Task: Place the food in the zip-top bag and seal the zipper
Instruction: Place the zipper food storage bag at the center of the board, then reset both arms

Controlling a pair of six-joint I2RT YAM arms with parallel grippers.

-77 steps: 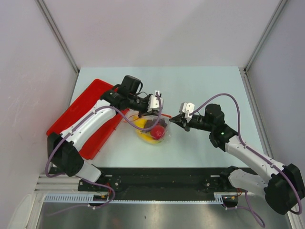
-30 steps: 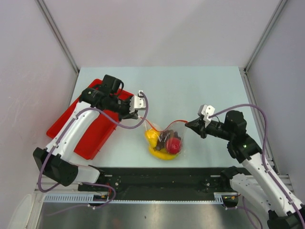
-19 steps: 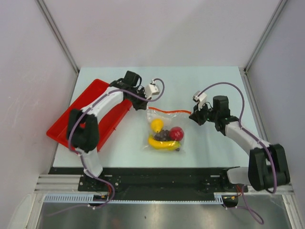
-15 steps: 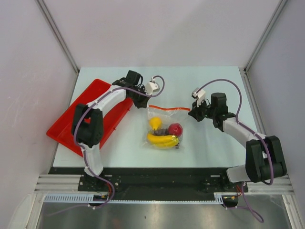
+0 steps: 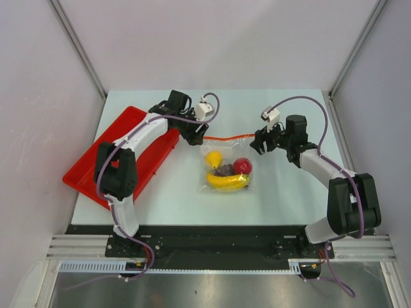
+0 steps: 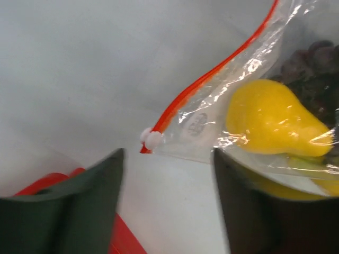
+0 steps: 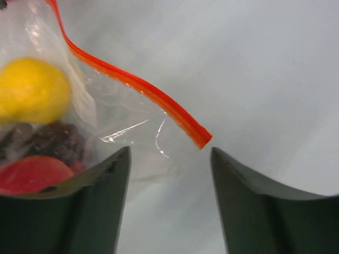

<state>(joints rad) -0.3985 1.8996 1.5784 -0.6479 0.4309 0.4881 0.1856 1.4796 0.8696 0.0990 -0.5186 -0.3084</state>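
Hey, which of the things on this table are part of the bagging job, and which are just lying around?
Part of the job: zip-top bag, its zipper, banana bunch, yellow fruit, red fruit, grapes.
Just lying about: red tray.

top: overhead, far | wrists: close, at opposite bag (image 5: 225, 149) corners | shared: zipper (image 6: 212, 74)

Left wrist view's edge cuts off the grape cluster (image 6: 313, 62); right wrist view's, the red fruit (image 7: 26, 170).
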